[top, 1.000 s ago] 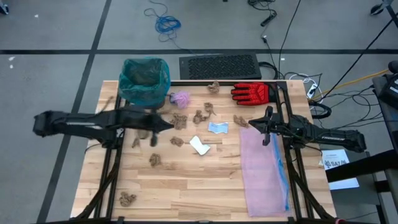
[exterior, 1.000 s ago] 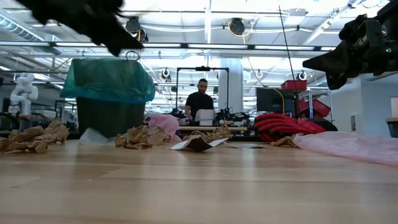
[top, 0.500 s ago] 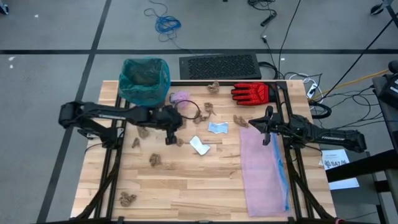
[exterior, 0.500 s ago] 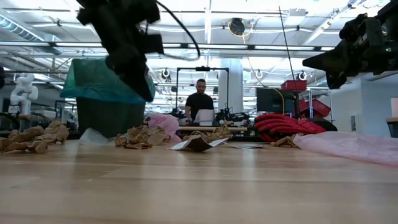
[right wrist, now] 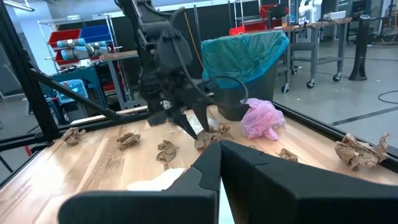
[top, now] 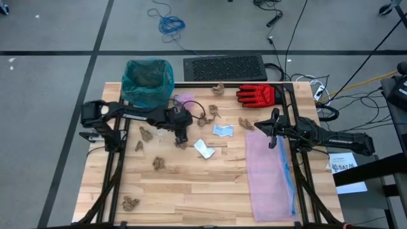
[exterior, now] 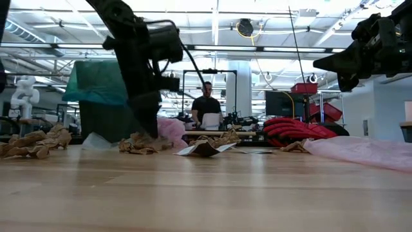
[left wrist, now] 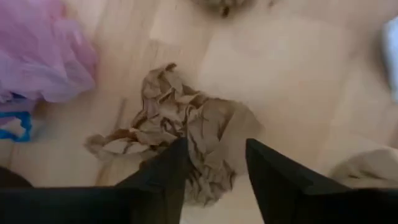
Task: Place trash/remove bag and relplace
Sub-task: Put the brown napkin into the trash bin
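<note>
The trash lies scattered over the wooden table [top: 191, 191]: brown paper wads, a purple piece [top: 184, 100], a white scrap [top: 204, 149] and a pale blue one [top: 222, 130]. My left gripper [top: 181, 136] points down, open, over one brown wad [left wrist: 199, 134] near the table's middle, a finger on either side of it. The teal bag [top: 147, 81] lines the bin at the far left corner. My right gripper [top: 273, 121] hangs shut above the far end of the pink bag [top: 270, 172], holding nothing. My left gripper comes at the brown wad [left wrist: 208, 155] from above, pointing down, its fingers [left wrist: 165, 177] astride it. The wad lies on the table. Whether the fingers touch it I cannot tell.
A red glove [top: 256, 95] lies at the far right. More brown wads lie at the near left [top: 130, 203], mid-left [top: 158, 163] and far middle [top: 218, 89]. A person [exterior: 206, 106] stands in the room beyond the table.
My left gripper has travelled toward the table's right edge, away from the bin, and come down from high above the table to the brown wad, ending with its fingers pointing down at it. The arm has folded in behind it.
</note>
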Controlling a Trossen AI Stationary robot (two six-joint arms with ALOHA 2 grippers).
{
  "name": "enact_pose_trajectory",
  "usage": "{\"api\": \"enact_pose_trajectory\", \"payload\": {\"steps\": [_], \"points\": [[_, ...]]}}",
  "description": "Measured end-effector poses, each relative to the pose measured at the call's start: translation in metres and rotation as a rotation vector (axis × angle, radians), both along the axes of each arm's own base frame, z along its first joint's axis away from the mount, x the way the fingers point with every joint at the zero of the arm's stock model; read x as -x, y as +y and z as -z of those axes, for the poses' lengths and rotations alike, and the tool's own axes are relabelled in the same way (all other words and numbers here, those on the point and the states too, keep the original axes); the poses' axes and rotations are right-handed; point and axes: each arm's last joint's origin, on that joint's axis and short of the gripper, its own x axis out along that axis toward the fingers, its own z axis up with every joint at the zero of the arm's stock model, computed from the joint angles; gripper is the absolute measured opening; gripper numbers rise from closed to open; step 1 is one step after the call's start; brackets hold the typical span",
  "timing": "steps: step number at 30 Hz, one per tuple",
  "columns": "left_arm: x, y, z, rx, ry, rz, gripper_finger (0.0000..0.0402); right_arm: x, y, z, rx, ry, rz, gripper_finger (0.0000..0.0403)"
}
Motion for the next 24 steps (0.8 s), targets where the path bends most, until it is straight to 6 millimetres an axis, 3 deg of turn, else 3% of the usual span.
{"api": "enact_pose_trajectory", "payload": {"steps": [5,7,10,12,17,21,24], "points": [[-0.012,0.007,0.023,-0.003,0.024,-0.015,0.0161,0.000,0.000,0.000,0.000,0.000,0.000,0.0000],[-0.015,0.008,0.024,-0.002,0.039,-0.016,0.0130,0.000,0.000,0.000,0.000,-0.001,-0.001,0.0000],[-0.022,0.005,0.012,-0.007,0.034,0.004,0.0044,0.000,0.000,0.000,0.000,-0.002,-0.001,0.0000],[-0.029,0.002,-0.012,-0.026,-0.029,0.032,0.0014,0.000,0.000,0.000,0.000,-0.002,0.000,0.0000],[-0.035,-0.010,-0.085,-0.148,-0.122,0.087,0.0003,0.000,0.000,0.000,0.000,-0.002,0.000,0.0000],[-0.020,-0.016,-0.144,-0.368,-0.058,-0.011,0.0002,0.000,0.000,0.000,0.000,-0.002,0.000,0.0000],[-0.001,-0.011,-0.174,-0.502,0.032,-0.130,0.0001,0.000,0.000,0.000,0.000,-0.003,0.000,0.0000]]}}
